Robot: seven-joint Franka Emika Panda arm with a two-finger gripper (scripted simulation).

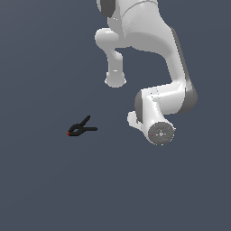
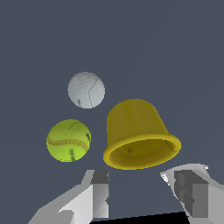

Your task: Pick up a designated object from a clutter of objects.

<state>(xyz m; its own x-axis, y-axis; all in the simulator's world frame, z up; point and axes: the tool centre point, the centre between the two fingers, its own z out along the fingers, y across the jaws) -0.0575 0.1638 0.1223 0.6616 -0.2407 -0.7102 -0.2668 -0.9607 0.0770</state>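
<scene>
- The exterior view shows only the white arm (image 1: 153,67), bent over the grey floor (image 1: 45,189), and a black clamp (image 1: 82,128) with a red tip lying well apart on that view's left; the cup and both balls are hidden there.
- The wrist view shows the yellow cup (image 2: 139,134) on its side, mouth toward the camera, with nothing visible inside.
- A yellow-green ball (image 2: 69,140) lies just beside the cup, a pale grey ball (image 2: 86,90) near both.
- The gripper (image 2: 139,192) is spread wide, gripping nothing; the cup's rim lies just ahead of its fingers (image 2: 99,192).
- Bare floor surrounds the cluster.
</scene>
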